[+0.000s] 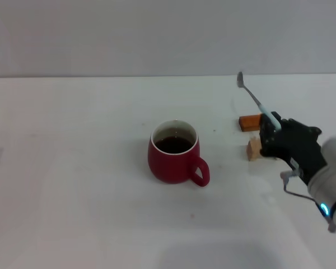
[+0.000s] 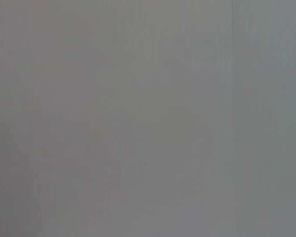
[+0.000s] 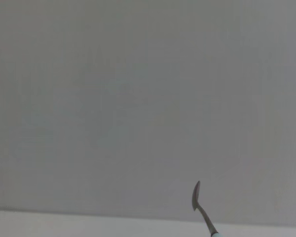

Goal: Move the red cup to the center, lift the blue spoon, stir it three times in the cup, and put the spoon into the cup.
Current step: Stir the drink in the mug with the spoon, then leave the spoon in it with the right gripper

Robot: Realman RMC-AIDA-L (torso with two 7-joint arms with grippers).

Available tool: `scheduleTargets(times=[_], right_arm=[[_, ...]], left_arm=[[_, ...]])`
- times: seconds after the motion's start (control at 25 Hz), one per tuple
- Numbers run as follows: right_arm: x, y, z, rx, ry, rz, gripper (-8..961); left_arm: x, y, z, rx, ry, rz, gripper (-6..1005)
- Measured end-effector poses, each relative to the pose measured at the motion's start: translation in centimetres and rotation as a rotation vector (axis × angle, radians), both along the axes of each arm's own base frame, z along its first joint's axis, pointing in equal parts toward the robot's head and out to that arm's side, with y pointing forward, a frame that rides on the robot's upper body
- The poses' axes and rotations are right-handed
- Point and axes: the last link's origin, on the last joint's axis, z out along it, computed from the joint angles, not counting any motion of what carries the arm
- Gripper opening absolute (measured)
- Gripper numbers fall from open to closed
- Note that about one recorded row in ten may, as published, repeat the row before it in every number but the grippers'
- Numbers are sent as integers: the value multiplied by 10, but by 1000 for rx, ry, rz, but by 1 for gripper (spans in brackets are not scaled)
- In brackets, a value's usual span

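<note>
At centre table (image 1: 73, 185), the red cup (image 1: 173, 161) stands upright with dark liquid inside, its loop handle turned toward four o'clock. Off at three o'clock from it, well apart, the right gripper (image 1: 273, 134) is clamped around the pale handle of the blue spoon (image 1: 255, 98), holding it clear of the tabletop with the metal bowl angled up toward eleven o'clock. Just beside the gripper lie an orange-brown block (image 1: 250, 121) and a pale wooden block (image 1: 253, 149). The wrist camera on that arm catches only the spoon's bowl against a grey wall (image 3: 138, 98). No left gripper shows anywhere.
</note>
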Motion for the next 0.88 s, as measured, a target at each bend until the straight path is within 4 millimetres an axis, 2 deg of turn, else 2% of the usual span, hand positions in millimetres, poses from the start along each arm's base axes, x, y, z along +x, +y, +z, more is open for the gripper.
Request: scheduleTargets(times=[0.16,0.68,0.88], right_arm=[[-27,8,14,-74,11,34,130],[-57,12,39,-205,57,103,130],[-71,19,52,-274,15,97,130]], left_arm=[[0,0,1,4,-1,1,844],[1,-1,0,9,-12,-2,844],[2,-1,-1,9,-13,-6,844]])
